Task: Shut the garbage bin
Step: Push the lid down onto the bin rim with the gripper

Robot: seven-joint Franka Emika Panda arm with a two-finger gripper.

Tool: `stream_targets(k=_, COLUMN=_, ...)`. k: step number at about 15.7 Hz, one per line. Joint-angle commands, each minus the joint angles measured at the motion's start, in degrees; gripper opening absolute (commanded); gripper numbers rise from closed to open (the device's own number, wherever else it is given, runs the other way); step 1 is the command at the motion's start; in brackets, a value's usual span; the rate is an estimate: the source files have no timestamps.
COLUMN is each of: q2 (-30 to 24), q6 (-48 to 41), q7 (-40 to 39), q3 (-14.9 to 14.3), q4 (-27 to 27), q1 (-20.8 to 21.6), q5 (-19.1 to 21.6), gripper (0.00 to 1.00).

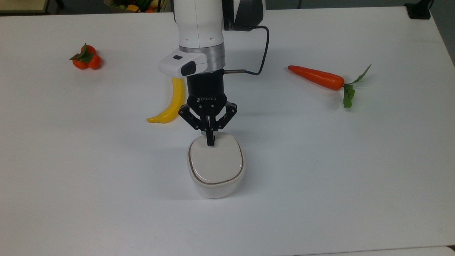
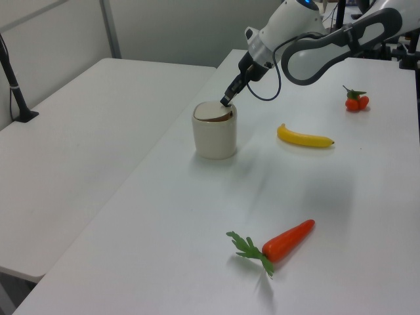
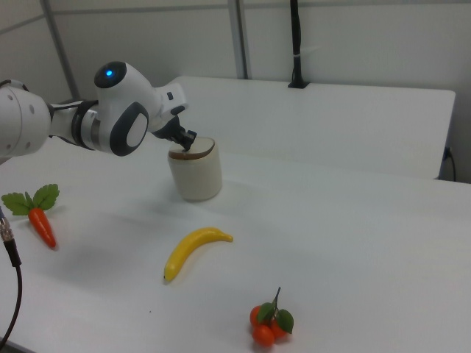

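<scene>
Fingertips of your gripper (image 1: 210, 141) are pressed together, resting on the far edge of the garbage bin (image 1: 216, 168) lid in the top view. Bin sits mid-table (image 1: 320, 177), lid looking nearly flat. Your arm blocks the banana's (image 1: 170, 103) upper end, and the lid's free edge is partly hidden behind the fingers, so you can't check the seam there.

The table (image 1: 355, 160) is plain white. The garbage bin (image 1: 216, 185) is off-white with a cream lid edged by a thin brown line. The gripper (image 1: 210, 142) is black, on a white arm. The banana (image 1: 170, 105) is yellow, the carrot (image 1: 316, 77) orange with green leaves, and the tomatoes (image 1: 85, 59) orange-red with green leaves.
</scene>
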Motion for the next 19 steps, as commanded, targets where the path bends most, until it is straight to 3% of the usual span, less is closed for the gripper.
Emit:
stream_targets(k=1, q2=-1.1, q6=-1.0, q7=-0.7, q3=-0.1, q4=-2.3, q1=0.2, q5=0.0, gripper=0.00)
stream_targets(k=13, q2=0.2, q6=-1.0, q7=-0.6, q3=0.2, q4=-2.9, q1=0.3, q5=-1.5, gripper=0.00)
stream_targets(k=19, q2=-3.7, q6=-3.6, q7=0.0, q3=0.2, q4=-2.4, q1=-0.4, q5=-1.4, gripper=0.00)
